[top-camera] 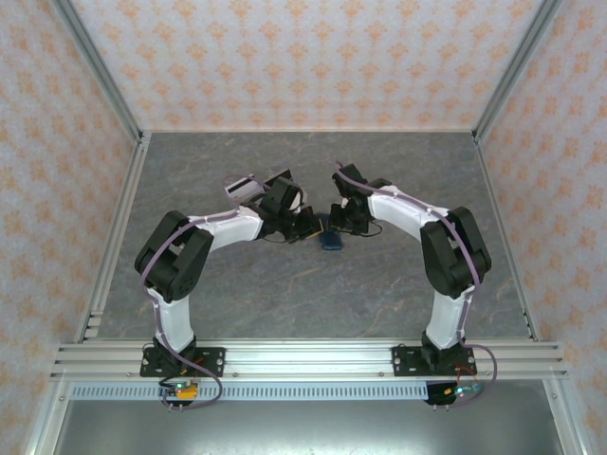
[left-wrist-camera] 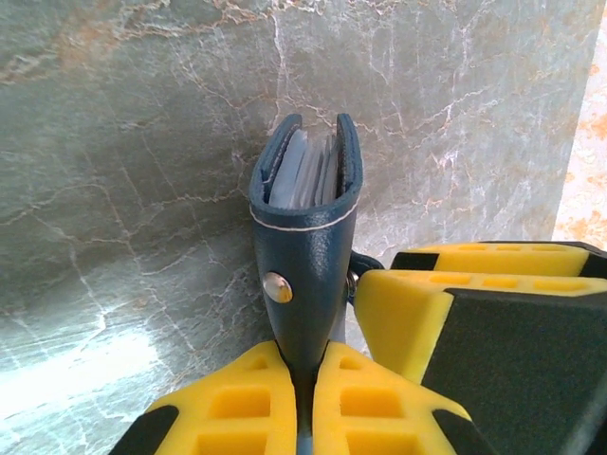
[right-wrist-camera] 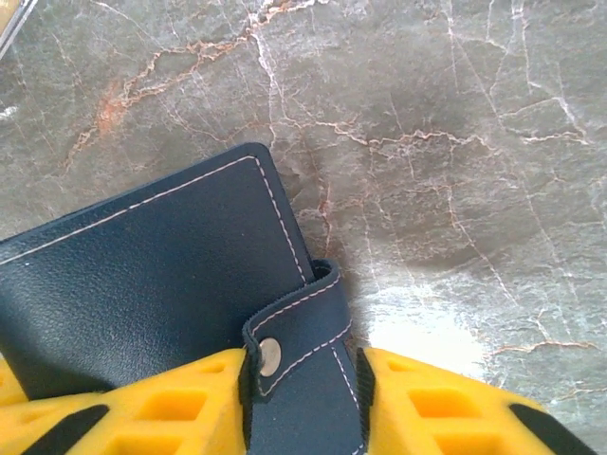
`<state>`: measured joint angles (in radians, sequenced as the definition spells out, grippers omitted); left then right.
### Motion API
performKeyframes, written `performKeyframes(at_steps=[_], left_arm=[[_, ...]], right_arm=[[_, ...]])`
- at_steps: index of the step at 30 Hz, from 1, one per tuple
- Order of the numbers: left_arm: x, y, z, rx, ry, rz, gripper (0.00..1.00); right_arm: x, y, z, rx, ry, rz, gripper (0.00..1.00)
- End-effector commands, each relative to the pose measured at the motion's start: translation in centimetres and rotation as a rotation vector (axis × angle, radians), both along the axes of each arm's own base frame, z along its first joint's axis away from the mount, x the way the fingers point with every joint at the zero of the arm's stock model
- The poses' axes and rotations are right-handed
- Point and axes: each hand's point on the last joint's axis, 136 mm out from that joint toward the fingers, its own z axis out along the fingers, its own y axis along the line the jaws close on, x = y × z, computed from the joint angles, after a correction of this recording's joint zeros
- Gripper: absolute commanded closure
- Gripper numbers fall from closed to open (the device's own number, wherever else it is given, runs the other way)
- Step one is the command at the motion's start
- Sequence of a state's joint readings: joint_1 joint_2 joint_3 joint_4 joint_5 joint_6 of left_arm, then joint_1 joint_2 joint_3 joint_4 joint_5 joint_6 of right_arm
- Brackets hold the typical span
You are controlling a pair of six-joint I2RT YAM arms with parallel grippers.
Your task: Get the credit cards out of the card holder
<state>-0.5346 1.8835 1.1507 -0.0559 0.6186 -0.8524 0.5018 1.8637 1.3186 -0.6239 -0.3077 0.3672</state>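
- The dark navy card holder (top-camera: 330, 241) was near the middle of the grey marble table (top-camera: 285, 294), between the two arms.
- The left gripper (left-wrist-camera: 303, 389) was closed on the card holder. Its yellow fingers (left-wrist-camera: 237, 408) pressed the two covers together at one end, just below the metal snap (left-wrist-camera: 278, 286).
- In the left wrist view the far end of the card holder was a little open, and pale grey-blue inner pockets (left-wrist-camera: 308, 175) showed between the covers. I could not tell if cards lay in them.
- The right gripper (right-wrist-camera: 303, 389) was partly open, with its fingers (right-wrist-camera: 446, 398) on both sides of the closing tab (right-wrist-camera: 303, 322).
- A clear acrylic stand (top-camera: 243, 186) stood behind the left arm.
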Motion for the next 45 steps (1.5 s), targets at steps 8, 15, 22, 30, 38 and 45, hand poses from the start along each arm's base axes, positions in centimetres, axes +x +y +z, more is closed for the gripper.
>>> performKeyframes(at_steps=[8,15,22,30,38,45], left_arm=[[-0.1,1.4,1.4,0.077,-0.035,-0.019,1.00],[0.4,1.5,1.7,0.093,-0.054,-0.021,1.00],[-0.1,1.5,1.0,0.098,-0.018,-0.032,1.00],[0.1,1.5,1.1,0.102,-0.026,-0.009,0.85],[0.8,4.2,2.0,0.186,-0.087,0.075,0.47],[1.3,8.5,4.3,0.276,-0.162,0.191,0.28]], right_arm=[[0.8,-2.1,-0.6,-0.081,-0.034,-0.048,0.74],[0.8,0.0,0.1,0.034,-0.042,-0.004,0.68],[0.4,-0.1,-0.8,0.038,-0.030,-0.010,0.75],[0.3,-0.3,-1.7,0.011,-0.016,0.011,0.84],[1.0,-1.4,2.0,-0.016,-0.142,0.018,0.97],[0.1,0.6,5.1,0.097,-0.176,0.085,0.97]])
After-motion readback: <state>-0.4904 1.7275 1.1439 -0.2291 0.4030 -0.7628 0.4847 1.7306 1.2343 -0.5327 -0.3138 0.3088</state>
